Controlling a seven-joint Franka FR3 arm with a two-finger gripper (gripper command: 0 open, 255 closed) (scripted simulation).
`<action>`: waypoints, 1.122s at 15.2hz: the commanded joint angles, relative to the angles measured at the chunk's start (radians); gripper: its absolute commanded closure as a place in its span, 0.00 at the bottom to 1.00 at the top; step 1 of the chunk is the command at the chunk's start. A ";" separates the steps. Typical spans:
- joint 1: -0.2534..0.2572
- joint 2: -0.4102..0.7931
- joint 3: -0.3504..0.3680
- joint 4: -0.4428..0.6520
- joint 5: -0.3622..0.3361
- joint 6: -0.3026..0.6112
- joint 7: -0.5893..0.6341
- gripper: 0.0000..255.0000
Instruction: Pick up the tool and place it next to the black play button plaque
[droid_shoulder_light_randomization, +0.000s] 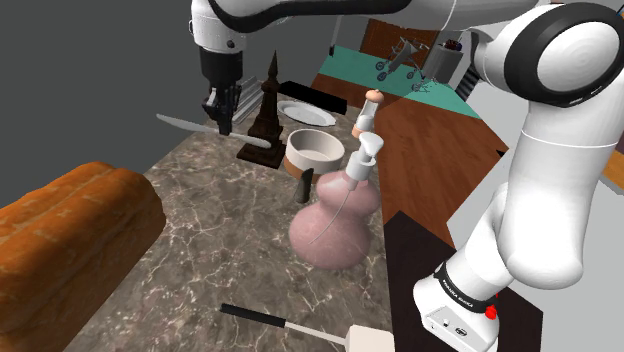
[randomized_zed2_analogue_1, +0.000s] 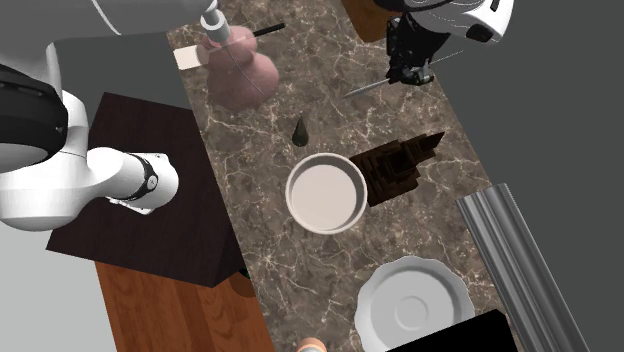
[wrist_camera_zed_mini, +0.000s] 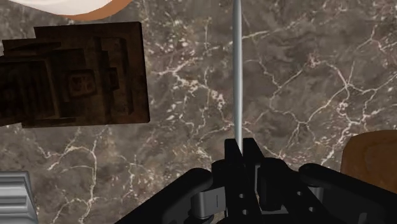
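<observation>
My black gripper (droid_shoulder_light_randomization: 218, 122) hangs above the marble tabletop (droid_shoulder_light_randomization: 200, 260) and is shut on a thin silver tool (droid_shoulder_light_randomization: 190, 126), a long flat blade held level. In the wrist view the blade (wrist_camera_zed_mini: 237, 70) runs straight out from between the closed fingertips (wrist_camera_zed_mini: 242, 151). The dark brown stepped tower model with a tall spire stands just to the shoulder view's right of the gripper. It lies beside the blade (randomized_zed2_analogue_1: 375, 87) in the second exterior view, with the tower (randomized_zed2_analogue_1: 395, 170) a short way off from the gripper (randomized_zed2_analogue_1: 410, 72). From the wrist it is the dark block (wrist_camera_zed_mini: 76, 73) apart from the blade.
A white bowl (droid_shoulder_light_randomization: 316, 150), a white plate (droid_shoulder_light_randomization: 306, 113) and a small dark cone (randomized_zed2_analogue_1: 300, 130) sit near the tower. A pink pump bottle (droid_shoulder_light_randomization: 335, 218) stands mid-table, a bread loaf (droid_shoulder_light_randomization: 70, 245) at the left, a black-handled utensil (droid_shoulder_light_randomization: 262, 317) near the front. A grey fluted bar (randomized_zed2_analogue_1: 520, 262) edges the table.
</observation>
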 joint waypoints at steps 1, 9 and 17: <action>0.001 -0.003 0.001 0.023 0.001 -0.026 -0.001 1.00; -0.011 -0.013 -0.004 0.093 0.005 -0.106 -0.023 1.00; -0.135 -0.093 -0.060 -0.017 0.028 -0.069 -0.197 1.00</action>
